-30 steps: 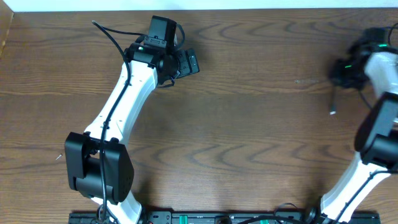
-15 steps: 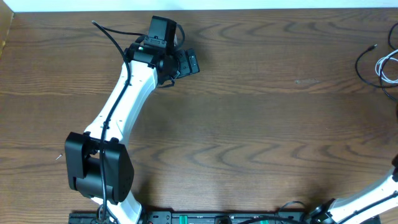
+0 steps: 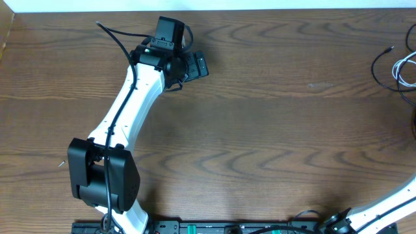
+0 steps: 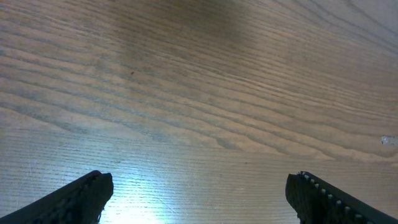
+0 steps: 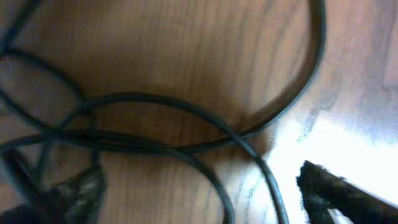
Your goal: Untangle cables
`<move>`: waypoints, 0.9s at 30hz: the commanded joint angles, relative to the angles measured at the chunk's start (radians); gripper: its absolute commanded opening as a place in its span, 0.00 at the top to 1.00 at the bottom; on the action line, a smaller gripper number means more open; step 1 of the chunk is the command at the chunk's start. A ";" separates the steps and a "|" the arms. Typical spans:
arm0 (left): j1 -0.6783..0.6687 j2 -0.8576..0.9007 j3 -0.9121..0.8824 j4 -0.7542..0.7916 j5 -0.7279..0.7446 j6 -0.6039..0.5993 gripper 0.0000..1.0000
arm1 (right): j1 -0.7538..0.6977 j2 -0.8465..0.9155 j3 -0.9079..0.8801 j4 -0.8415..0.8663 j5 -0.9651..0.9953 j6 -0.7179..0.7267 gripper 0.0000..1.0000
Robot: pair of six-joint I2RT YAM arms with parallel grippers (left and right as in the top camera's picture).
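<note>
The cables lie at the table's far right edge: a thin black cable (image 3: 379, 63) curves beside a looped white cable (image 3: 403, 67). Up close in the right wrist view, several black cables (image 5: 186, 109) cross and loop over the wood. My right gripper (image 5: 202, 193) hangs open just above them; two strands pass between its fingertips (image 5: 78, 186), ungripped. The overhead view shows only this arm's lower link (image 3: 390, 201). My left gripper (image 3: 197, 65) is far off at the upper left, open (image 4: 199, 193) over bare wood with nothing between its fingers.
The table's back edge (image 3: 260, 10) runs along the top of the overhead view. The left arm (image 3: 130, 104) stretches diagonally across the left half. A black rail (image 3: 195, 227) with the arm bases lines the front edge.
My right arm's hand, seen a second ago at the overhead view's right edge, has left that view. The black and white cables now lie uncovered there. The left arm has not moved.
</note>
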 commanded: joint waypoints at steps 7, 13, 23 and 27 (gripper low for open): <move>0.006 -0.006 0.003 -0.003 -0.014 0.006 0.05 | 0.062 -0.155 0.023 -0.017 -0.014 -0.065 0.01; 0.006 -0.006 0.003 -0.003 -0.014 0.006 0.05 | 0.116 -0.282 0.024 -0.017 -0.014 -0.125 0.01; 0.006 -0.006 0.003 -0.003 -0.014 0.006 0.05 | 0.168 -0.400 0.024 -0.031 -0.125 -0.186 0.01; 0.006 -0.006 0.003 -0.003 -0.014 0.006 0.05 | 0.193 -0.456 0.024 -0.048 -0.265 -0.241 0.01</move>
